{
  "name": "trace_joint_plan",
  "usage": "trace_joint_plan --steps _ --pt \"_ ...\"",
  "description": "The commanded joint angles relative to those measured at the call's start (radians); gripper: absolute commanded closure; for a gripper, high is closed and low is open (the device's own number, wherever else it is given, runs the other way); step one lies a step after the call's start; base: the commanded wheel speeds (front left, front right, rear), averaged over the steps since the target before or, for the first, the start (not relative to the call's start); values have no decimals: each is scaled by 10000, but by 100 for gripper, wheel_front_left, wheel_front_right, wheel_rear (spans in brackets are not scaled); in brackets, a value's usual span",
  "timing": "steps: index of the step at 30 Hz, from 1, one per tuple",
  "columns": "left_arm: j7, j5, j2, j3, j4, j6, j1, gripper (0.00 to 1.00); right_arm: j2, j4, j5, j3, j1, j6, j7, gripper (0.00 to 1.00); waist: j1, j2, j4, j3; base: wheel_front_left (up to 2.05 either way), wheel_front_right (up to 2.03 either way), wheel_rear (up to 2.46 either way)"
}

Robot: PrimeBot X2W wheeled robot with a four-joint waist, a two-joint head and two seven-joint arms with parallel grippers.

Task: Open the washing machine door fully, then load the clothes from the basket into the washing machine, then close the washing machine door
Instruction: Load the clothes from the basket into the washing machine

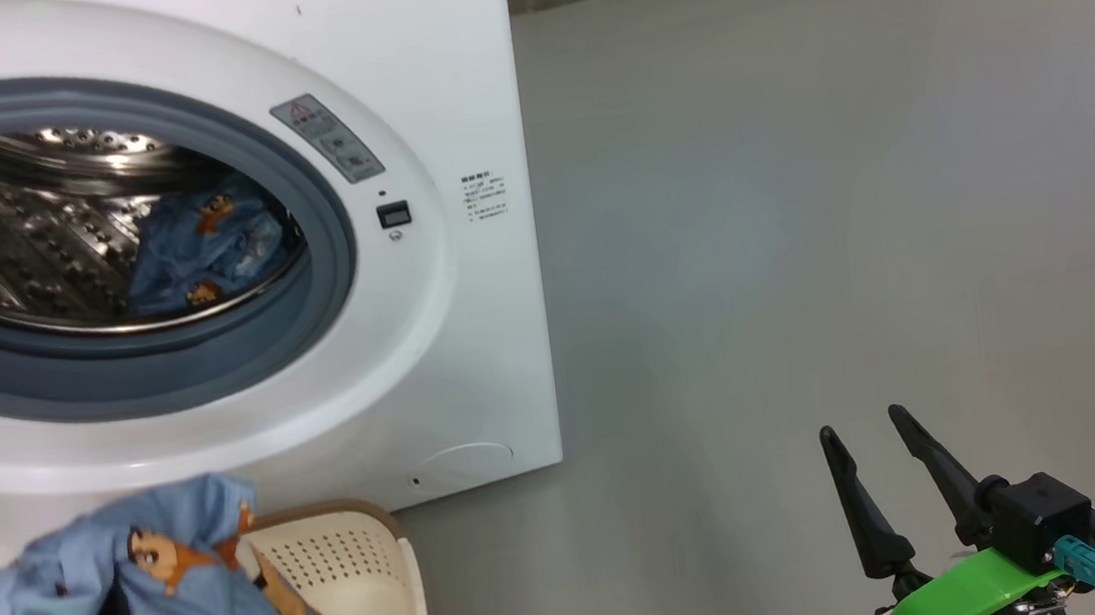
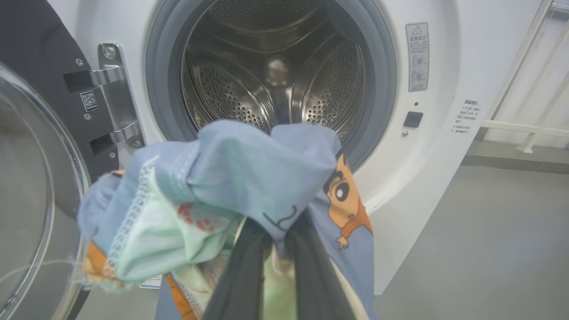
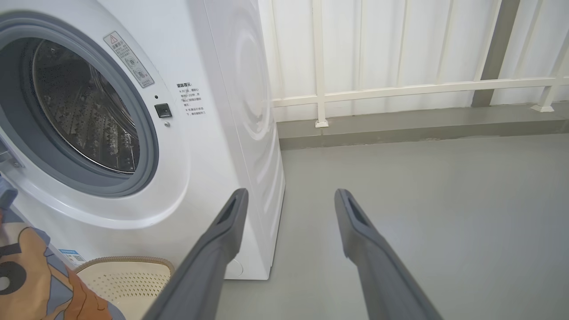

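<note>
Reckoning the job as roughly midway, taking the biggest things first: finding the washing machine with its round mouth uncovered and the washing machine door hanging wide on its hinges at the left edge of the left wrist view, so counting the opening step as done. Seeing some of the clothes lying inside the steel drum, low on its right side, so counting the loading as begun. Finding the basket sitting on the grey floor just in front of the machine's lower right corner, showing a bare perforated inside where visible, with its left part hidden behind cloth, so not being able to rule out more cloth in it. Judging the remainder: getting the held bundle into the drum, clearing anything remaining in the basket, then closing the door. Reaching with the left arm from the bottom left corner of the head view, aiming along its dark fingers at the drum opening, with the left jaws pinched almost together on that bundle, light blue with a cartoon face and a pale mint lining, raised above the basket and short of the grey gasket. Hanging the right arm well apart at the lower right over bare floor, with the right jaws spread wide, gripping nothing between the fingers.
</note>
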Motion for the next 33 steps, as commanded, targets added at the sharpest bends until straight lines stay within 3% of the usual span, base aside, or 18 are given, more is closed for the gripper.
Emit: trace_joint_plan --steps 1,7,15,25,33 --pt "-91 -41 84 253 -195 -25 -713 100 -20 -274 20 287 -260 27 -48 0 0 0 -143 295 0 0 0" --pt "-91 -13 141 180 -15 -25 -1824 100 -20 -377 54 291 -484 27 -48 0 0 0 -371 1046 0 0 0" --pt "-91 -93 799 220 526 -25 -3825 100 -20 -573 146 387 -910 27 -48 0 0 0 -688 2246 0 0 0" --pt "-91 -366 1978 244 1764 -25 -6339 100 -20 -837 301 534 -1466 27 -48 0 0 0 -1081 3773 0 0 0" --pt "-91 -737 3133 -540 3577 -25 -8448 100 -20 -938 538 718 -1821 27 -48 0 0 0 -1358 4882 0 0 0"
